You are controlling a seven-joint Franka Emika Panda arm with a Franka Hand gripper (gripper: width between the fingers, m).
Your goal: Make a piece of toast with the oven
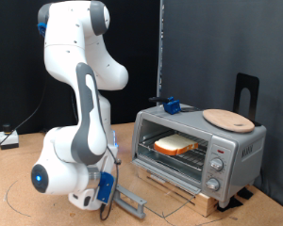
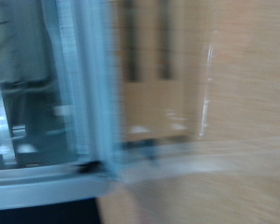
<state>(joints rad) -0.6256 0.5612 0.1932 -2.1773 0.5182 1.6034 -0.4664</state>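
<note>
The oven (image 1: 238, 146) stands on a wooden board at the exterior view's right. Its glass door (image 1: 170, 194) is dropped open and lies flat towards the bottom. The piece of toast (image 1: 176, 145) lies flat on the wire rack inside the oven. My gripper (image 1: 110, 188) is low, at the end of the door's grey handle (image 1: 134, 201) on the exterior view's left, right by it. Whether it touches the handle does not show. The wrist view is blurred. It shows a glass pane's edge (image 2: 84, 93) over the wooden table (image 2: 243, 112), and no fingers.
A round wooden plate (image 1: 228, 119) and a small blue object (image 1: 170, 105) lie on top of the oven. A black stand (image 1: 245, 94) rises behind it. Two knobs (image 1: 216, 166) are on the oven's front right. Cables lie at the far left (image 1: 5, 139).
</note>
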